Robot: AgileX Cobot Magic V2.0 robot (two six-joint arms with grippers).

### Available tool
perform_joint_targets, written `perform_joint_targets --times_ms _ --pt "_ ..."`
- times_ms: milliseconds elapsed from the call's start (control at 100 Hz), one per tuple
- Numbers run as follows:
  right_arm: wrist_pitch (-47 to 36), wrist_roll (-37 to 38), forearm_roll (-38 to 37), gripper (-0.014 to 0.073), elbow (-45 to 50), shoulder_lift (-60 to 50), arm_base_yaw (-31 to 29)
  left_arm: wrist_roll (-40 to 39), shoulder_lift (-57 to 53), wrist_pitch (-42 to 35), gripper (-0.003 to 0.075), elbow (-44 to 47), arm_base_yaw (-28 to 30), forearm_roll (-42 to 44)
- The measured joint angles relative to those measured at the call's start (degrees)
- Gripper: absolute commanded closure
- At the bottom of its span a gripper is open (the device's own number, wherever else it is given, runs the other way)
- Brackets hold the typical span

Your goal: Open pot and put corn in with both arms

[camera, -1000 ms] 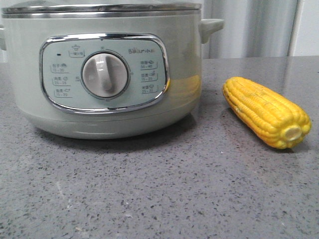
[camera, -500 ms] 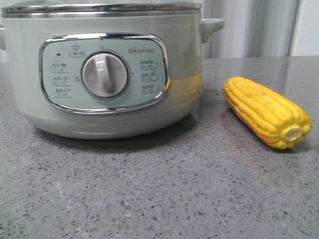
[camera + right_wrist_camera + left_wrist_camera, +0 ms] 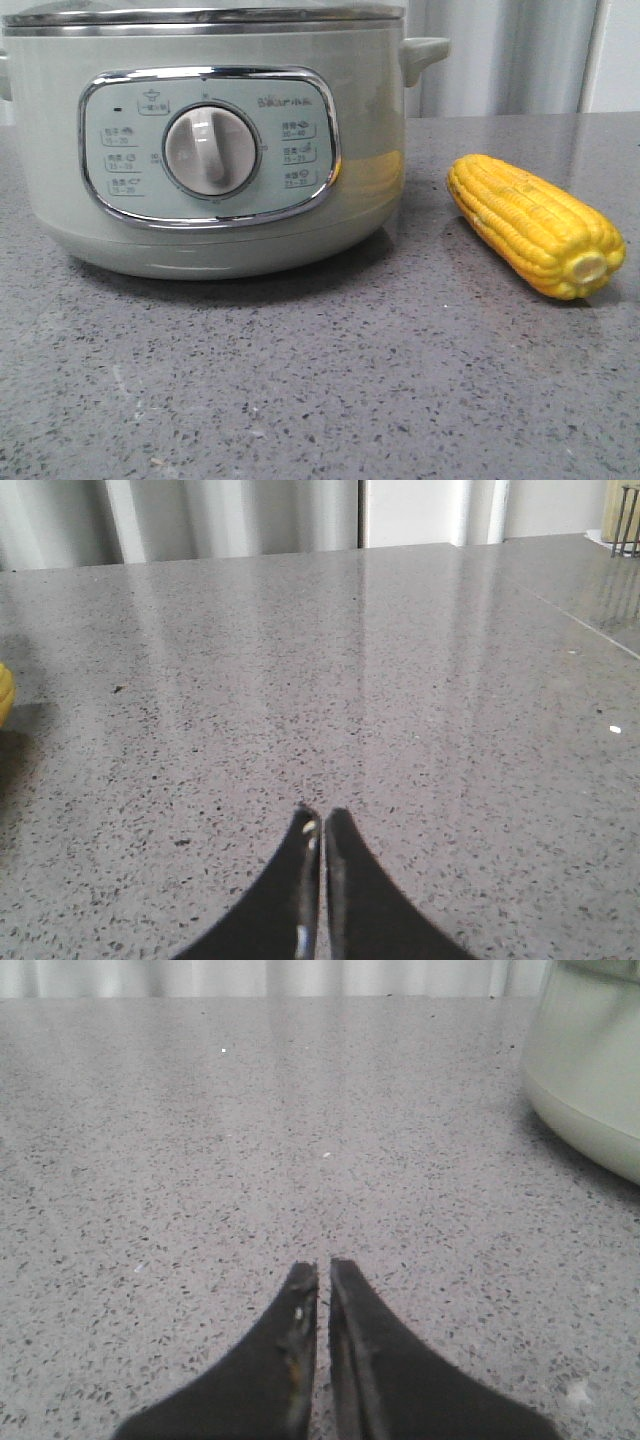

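Front view: set low, almost level with the counter (image 3: 330,390), looking forward and very close; the pot (image 3: 210,150) fills 10 to 12 o'clock, the corn (image 3: 535,225) lies at 3 o'clock.
Left wrist view: low over the counter behind the left gripper (image 3: 323,1272); shares the pot's side (image 3: 590,1080).
Right wrist view: low behind the right gripper (image 3: 322,818); the yellow sliver (image 3: 4,695) at its edge is probably the corn.

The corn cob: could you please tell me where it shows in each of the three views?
Front view: the corn lies on the counter, right of the pot.
Left wrist view: not in it.
Right wrist view: only a yellow sliver at the edge.
Shared landmark: the speckled grey counter.
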Motion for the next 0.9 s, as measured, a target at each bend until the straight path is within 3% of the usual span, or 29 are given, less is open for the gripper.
perform_joint_targets --times_ms 420,710,900 --pt "-9.9 0.0 3.5 0.0667 0.0 0.0 0.0 0.0 0.0 -4.7 0.0741 0.0 0.0 -0.6" --pt "-13.5 0.0 3.8 0.0667 0.0 0.0 0.0 0.0 0.0 -25.1 0.0741 0.0 0.0 -0.7" --pt "-11.1 0.0 1.3 0.0667 -2.0 0.0 0.0 0.0 0.0 -26.6 0.0741 -1.9 0.0 -0.8"
